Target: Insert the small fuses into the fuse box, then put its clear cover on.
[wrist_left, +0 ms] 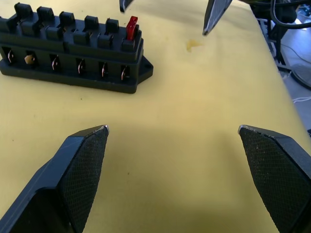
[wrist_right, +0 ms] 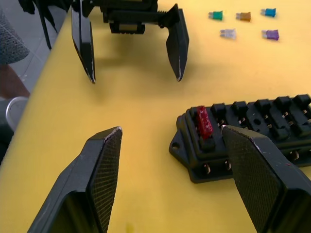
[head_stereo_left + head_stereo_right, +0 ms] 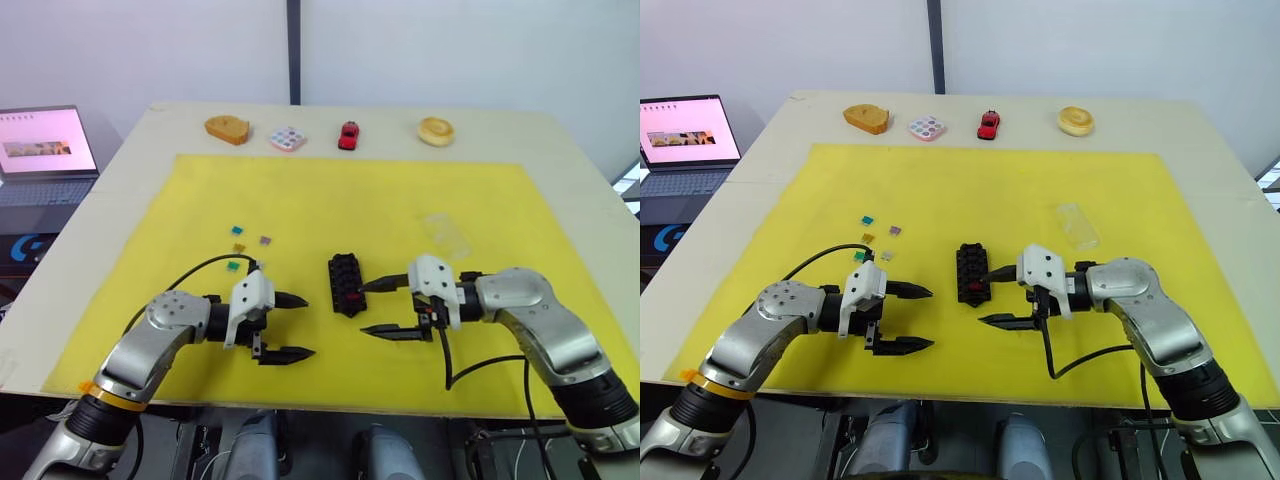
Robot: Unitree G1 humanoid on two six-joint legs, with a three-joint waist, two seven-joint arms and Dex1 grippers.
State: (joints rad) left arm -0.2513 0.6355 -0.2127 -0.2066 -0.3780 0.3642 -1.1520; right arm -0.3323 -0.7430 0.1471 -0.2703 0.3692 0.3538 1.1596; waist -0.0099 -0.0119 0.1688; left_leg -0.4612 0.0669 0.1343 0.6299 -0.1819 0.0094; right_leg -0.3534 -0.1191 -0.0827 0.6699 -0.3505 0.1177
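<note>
We have one red fuse (image 2: 202, 122) seated in the end slot of the fuse box (image 3: 346, 283), at the end nearest us, and five loose fuses (image 2: 245, 23) lying in a small cluster on the yellow mat (image 3: 330, 190), beyond and just to the left of our left gripper (image 3: 287, 326). The box's long axis runs away from us, between our two arms. Our left gripper is spread wide and holds nothing, and it is plainly the nearer to the loose fuses, so we judge the next pick falls to it, reaching forward and slightly left. Our right gripper (image 3: 378, 308) is only part open and empty, its far finger tip just beside the box's near right edge. The clear cover (image 3: 1077, 224) lies far right on the mat, beyond the right arm, only a faint glint, its edges hard to trace.
</note>
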